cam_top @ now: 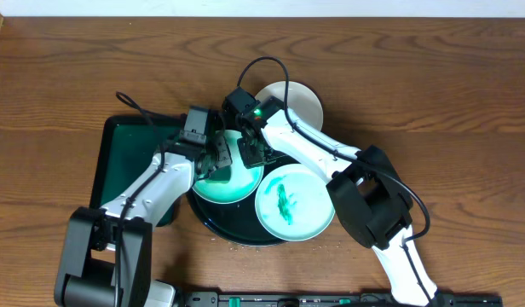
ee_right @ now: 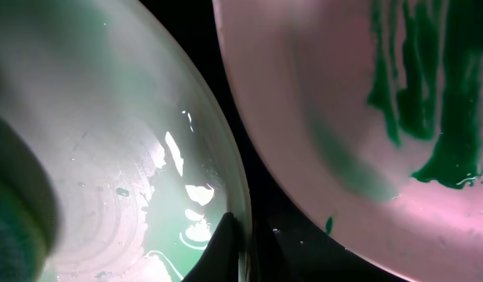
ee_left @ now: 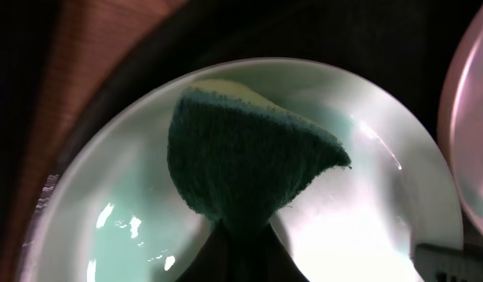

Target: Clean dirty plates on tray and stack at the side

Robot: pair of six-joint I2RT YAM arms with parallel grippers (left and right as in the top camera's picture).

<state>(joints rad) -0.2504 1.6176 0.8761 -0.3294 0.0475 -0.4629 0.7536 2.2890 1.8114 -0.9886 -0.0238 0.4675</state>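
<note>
On the black tray lie three plates. The pale mint plate looks wet and thinly smeared with green; my left gripper is shut on a green-and-yellow sponge pressed into its middle. My right gripper is shut on this plate's rim, one finger inside and one outside. Beside it, the second plate carries a dark green smear. A white plate rests at the back of the tray, partly hidden by the right arm.
A dark green rectangular tray lies left of the black tray, under the left arm. Bare wooden table surrounds everything. Both arms crowd over the tray's back half.
</note>
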